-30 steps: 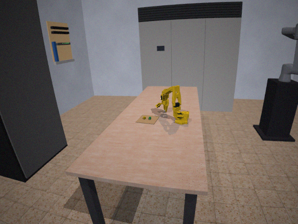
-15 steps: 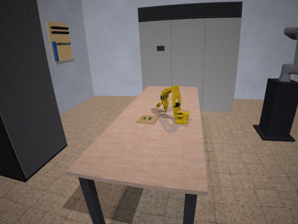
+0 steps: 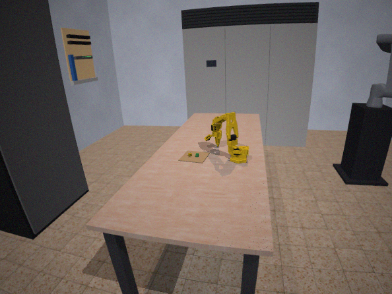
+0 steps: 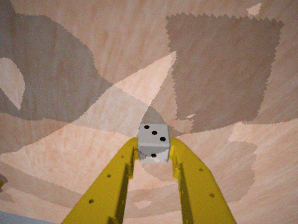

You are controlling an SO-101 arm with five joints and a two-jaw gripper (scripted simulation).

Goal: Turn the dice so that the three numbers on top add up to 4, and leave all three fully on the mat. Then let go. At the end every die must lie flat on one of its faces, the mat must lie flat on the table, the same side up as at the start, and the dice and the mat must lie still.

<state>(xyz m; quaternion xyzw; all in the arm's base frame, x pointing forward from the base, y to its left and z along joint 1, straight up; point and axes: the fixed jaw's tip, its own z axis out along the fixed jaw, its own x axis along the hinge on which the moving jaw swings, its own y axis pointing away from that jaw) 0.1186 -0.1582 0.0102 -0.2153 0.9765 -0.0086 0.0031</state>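
Looking through the wrist view, we see the jaws pinching a white die (image 4: pixel 154 141) between the two yellow fingers, which press on its left and right sides. Three pips show on its upper face, one on the face toward the camera. Pale wood worktop (image 4: pixel 75 145) with grey shadows fills the rest of that view; we can't tell whether the die touches the surface or is lifted off it. From the exterior view, the yellow arm (image 3: pixel 231 132) stands on the far part of the worktop (image 3: pixel 185 204), folded over with its gripper (image 3: pixel 216 142) pointing down beside the base, off the tan mat (image 3: pixel 185 159). We see the mat lying flat just left of the arm's base, with a yellow die (image 3: pixel 189 153) and a green die (image 3: pixel 196 154) on it, near each other but apart. Their top numbers are too small to read. The white die is off the mat, near its far right corner.
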